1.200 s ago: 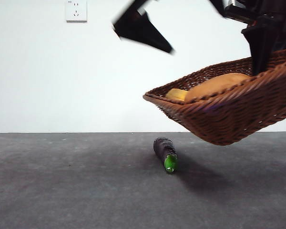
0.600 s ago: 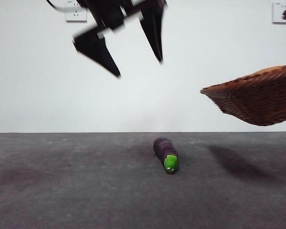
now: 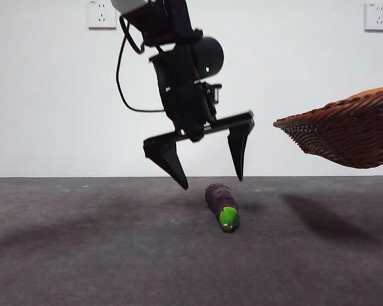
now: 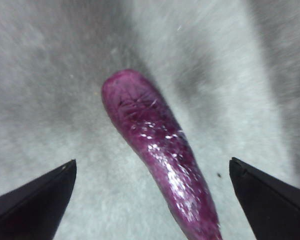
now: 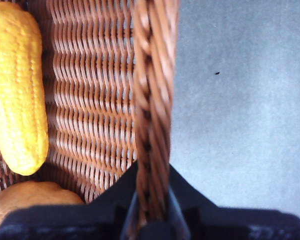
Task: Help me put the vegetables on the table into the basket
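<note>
The shallow dark brown woven wicker basket (image 3: 348, 137) is cut off by the right edge of the front view, and its contents are hidden there; only the right wrist view shows the yellow oblong lumpy vegetable (image 5: 16, 85) and part of the brown potato (image 5: 32, 202) lying inside it. The right end effector (image 5: 151, 212) is clamped on the basket's braided rim, holding the basket tilted and clear of the dark grey matte table (image 3: 83, 248). The left end effector (image 3: 209, 169) hangs with its two black jaws spread wide, holding nothing and touching nothing, just above and slightly left of the small dark purple eggplant with a bright green cap (image 3: 221, 206). The eggplant lies on the table, cap toward the near side. Bare table extends left, right and near of the eggplant.
</note>
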Motion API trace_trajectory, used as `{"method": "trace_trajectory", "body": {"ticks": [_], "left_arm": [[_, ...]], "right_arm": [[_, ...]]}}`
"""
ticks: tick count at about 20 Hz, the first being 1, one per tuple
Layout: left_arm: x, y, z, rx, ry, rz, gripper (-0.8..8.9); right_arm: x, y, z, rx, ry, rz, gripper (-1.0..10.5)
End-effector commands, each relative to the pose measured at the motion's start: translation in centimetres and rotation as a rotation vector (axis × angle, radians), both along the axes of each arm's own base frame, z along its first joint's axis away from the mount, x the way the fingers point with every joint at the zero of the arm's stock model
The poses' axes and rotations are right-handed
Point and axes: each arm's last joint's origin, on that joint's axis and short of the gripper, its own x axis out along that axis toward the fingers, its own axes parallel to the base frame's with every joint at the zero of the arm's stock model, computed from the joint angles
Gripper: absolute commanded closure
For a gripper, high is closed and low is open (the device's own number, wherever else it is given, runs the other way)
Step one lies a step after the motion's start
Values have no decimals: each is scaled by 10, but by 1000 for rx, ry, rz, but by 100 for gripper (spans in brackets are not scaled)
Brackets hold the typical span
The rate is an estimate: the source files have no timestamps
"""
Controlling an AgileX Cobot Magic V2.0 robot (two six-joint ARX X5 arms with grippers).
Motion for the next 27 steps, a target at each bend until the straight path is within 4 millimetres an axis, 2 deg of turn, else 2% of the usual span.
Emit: {"method": "trace_trajectory", "body": {"ticks": [1, 5, 7, 9, 12, 14, 16, 17, 19, 21, 23, 27], "left_arm": [[4, 0, -14, 9, 25, 16, 248], [9, -1, -25, 10, 29, 19, 260], [9, -1, -26, 15, 32, 16, 420], [9, -2, -30, 19, 38, 16, 472], [9, -2, -34, 12, 57, 9, 484], [10, -3, -34, 9, 53, 9, 657], [10, -2, -34, 9, 53, 9, 778], [11, -1, -34, 11, 50, 5, 811], [11, 0, -29, 4, 48, -5, 819], [9, 6, -13, -17, 37, -36, 820], [3, 14, 19, -34, -17, -62, 820], [-26, 31, 103, -122, -191, -106, 819]], "right_arm": [[0, 0, 0, 12, -5, 9, 963], [-1, 0, 0, 12, -2, 9, 963], [-1, 0, 0, 13, -1, 9, 963], [-1, 0, 0, 13, -1, 9, 963], [-1, 1, 0, 13, 3, 9, 963], [-1, 1, -1, 14, 6, 9, 963], [-1, 1, -1, 14, 6, 9, 963], [-1, 1, -1, 14, 7, 10, 963], [-1, 1, -1, 14, 9, 9, 963], [-2, 1, -1, 14, 9, 9, 963], [-1, 1, -1, 15, 10, 7, 963], [1, 16, -1, 9, 14, 24, 963]]}}
